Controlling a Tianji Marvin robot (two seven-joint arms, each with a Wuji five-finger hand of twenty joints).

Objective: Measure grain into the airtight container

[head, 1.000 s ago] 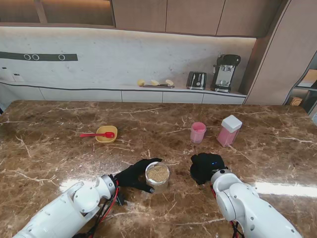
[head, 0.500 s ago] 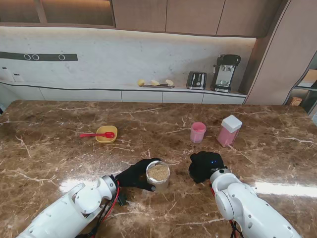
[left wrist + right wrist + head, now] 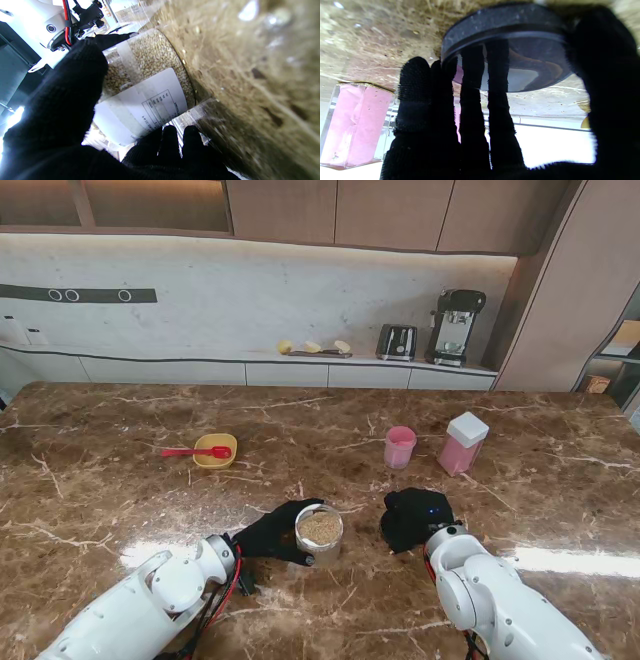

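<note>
Kitchen with a brown marble table (image 3: 120, 470).
Pale stone backsplash (image 3: 250, 300), wooden cabinets (image 3: 390, 210) above, toaster (image 3: 396, 341) and coffee machine (image 3: 456, 326) on the counter.

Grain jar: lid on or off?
Off. The grain jar stands upright in the left robot hand, grain exposed at its mouth; the right robot hand holds the black lid.
</note>
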